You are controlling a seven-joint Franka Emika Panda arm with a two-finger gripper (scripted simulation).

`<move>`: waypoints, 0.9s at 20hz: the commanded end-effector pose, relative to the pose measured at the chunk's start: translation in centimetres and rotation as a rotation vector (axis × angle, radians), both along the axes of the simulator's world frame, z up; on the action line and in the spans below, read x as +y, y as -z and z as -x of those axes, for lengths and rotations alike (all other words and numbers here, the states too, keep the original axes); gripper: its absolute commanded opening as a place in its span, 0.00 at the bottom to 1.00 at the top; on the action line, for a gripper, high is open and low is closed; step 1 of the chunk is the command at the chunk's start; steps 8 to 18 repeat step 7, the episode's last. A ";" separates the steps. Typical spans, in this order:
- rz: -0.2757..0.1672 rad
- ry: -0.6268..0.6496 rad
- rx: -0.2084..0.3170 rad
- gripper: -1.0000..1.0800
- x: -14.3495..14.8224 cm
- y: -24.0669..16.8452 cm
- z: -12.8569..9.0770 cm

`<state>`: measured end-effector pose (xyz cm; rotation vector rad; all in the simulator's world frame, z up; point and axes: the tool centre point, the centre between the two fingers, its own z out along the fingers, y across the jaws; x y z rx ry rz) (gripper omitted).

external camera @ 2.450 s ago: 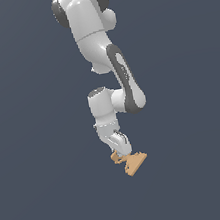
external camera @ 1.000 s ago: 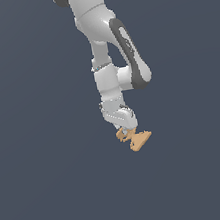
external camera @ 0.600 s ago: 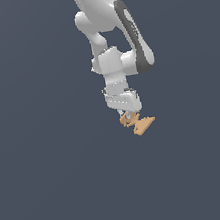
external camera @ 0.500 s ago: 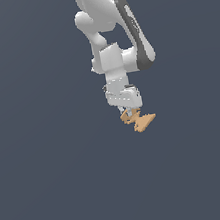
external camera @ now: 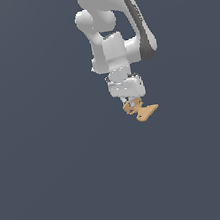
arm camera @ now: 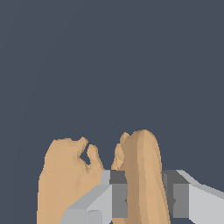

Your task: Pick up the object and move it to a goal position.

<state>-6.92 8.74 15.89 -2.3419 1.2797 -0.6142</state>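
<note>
The object (external camera: 141, 110) is a small tan-orange bow-tie piece with two flared ends. It hangs under the white arm in the exterior view, held off the ground. My gripper (external camera: 132, 101) is shut on one flared end, with the other sticking out toward the exterior view's right. In the wrist view the object (arm camera: 140, 175) fills the gap between the two grey pads (arm camera: 119, 194), and my gripper (arm camera: 146, 199) clamps it from both sides. The other flared end (arm camera: 65, 175) shows beside the near finger.
The white arm (external camera: 115, 35) comes down from the top of the exterior view. Around it there is only a plain dark grey-blue surface (external camera: 53, 182) with no other objects or marked spot in view.
The arm has carried the object up and toward the exterior view's right. The grip on the object has stayed the same.
</note>
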 end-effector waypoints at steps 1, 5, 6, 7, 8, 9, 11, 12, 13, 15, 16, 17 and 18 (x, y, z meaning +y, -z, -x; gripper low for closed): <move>-0.001 0.001 0.000 0.00 0.2 -0.3 0.3; -0.003 0.001 0.000 0.00 0.2 -0.3 0.2; -0.003 0.001 0.000 0.00 0.2 -0.3 0.2; -0.003 0.001 0.000 0.00 0.2 -0.3 0.2; -0.003 0.001 0.000 0.00 0.2 -0.3 0.2; -0.003 0.001 0.000 0.00 0.2 -0.3 0.2; -0.003 0.001 0.000 0.00 0.2 -0.3 0.2; -0.003 0.001 0.000 0.00 0.2 -0.3 0.2; -0.003 0.001 0.000 0.00 0.2 -0.3 0.2; -0.003 0.001 0.000 0.00 0.2 -0.3 0.2; -0.003 0.001 0.000 0.00 0.2 -0.3 0.2; -0.003 0.001 0.000 0.00 0.2 -0.3 0.2; -0.003 0.001 0.000 0.00 0.2 -0.3 0.2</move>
